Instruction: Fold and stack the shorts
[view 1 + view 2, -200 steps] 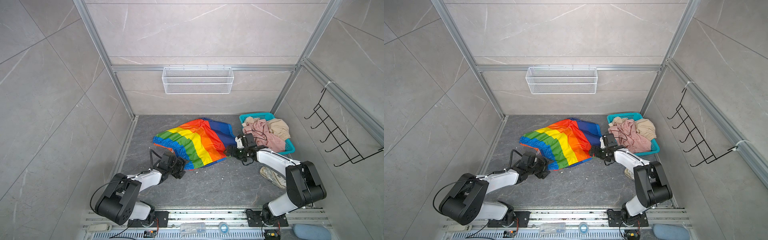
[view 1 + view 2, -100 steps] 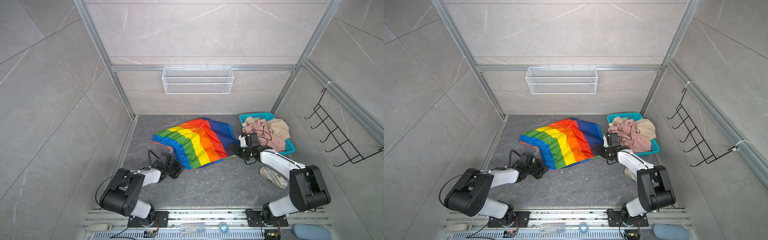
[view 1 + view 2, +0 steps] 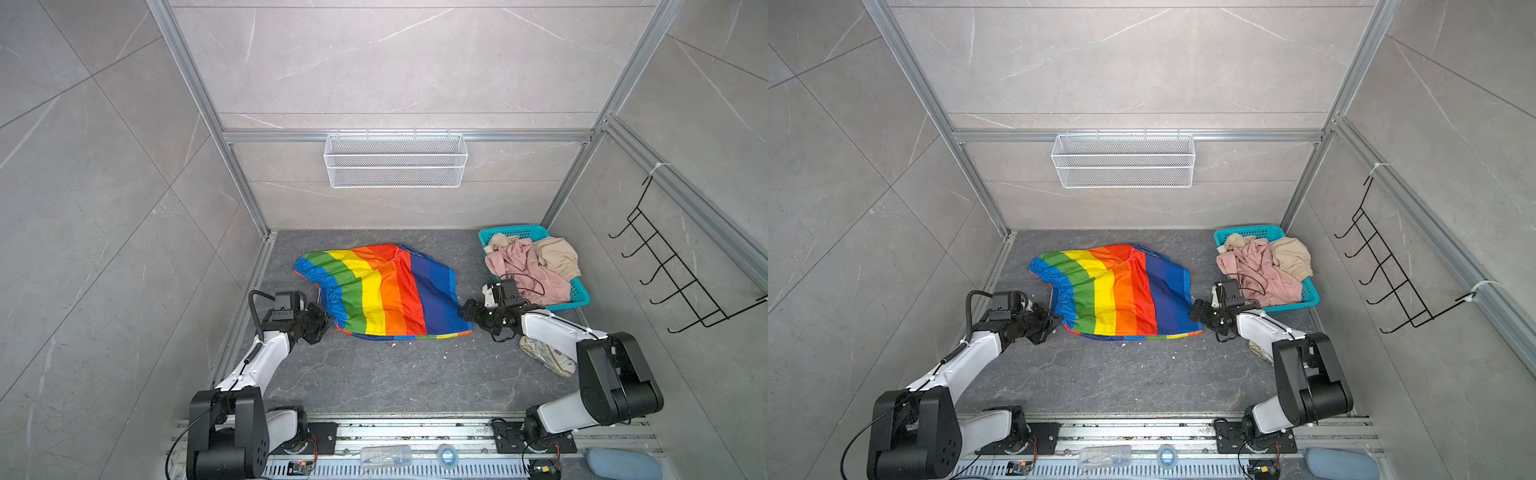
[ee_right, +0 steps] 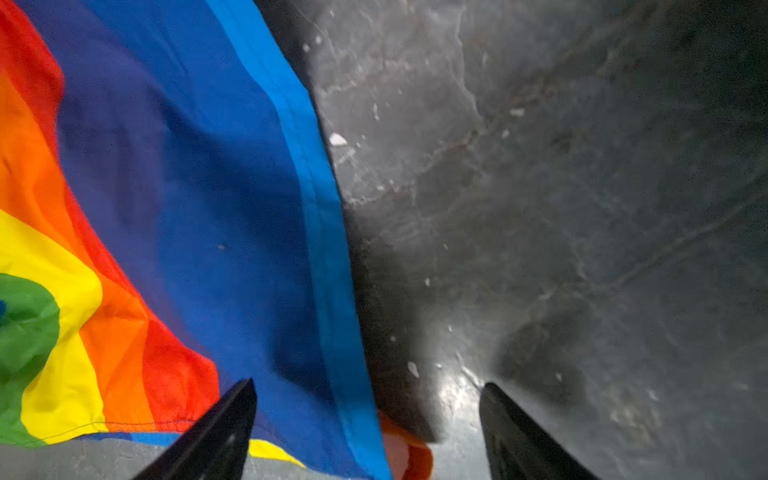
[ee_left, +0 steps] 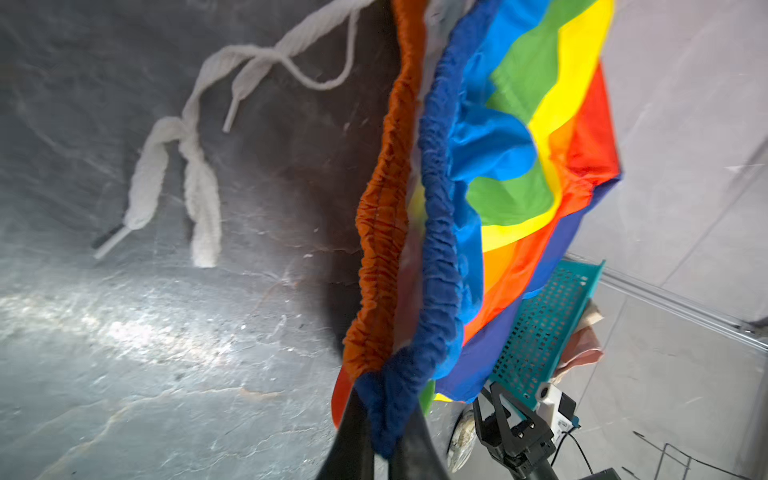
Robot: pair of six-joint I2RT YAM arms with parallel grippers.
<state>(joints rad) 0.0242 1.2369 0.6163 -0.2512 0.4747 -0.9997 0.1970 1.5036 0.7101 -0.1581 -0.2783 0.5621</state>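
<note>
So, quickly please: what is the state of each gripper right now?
Left gripper: closed, holding the blue waistband of the rainbow shorts.
Right gripper: open, the blue edge of the shorts between its fingers, gripping nothing.

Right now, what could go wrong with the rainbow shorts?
1. The left jaws pinch only the blue waistband of the rainbow shorts; the orange waistband layer may sag open.
2. The right jaws stand open around the blue hem and might miss it.
3. The loose white drawstring could snag.
</note>
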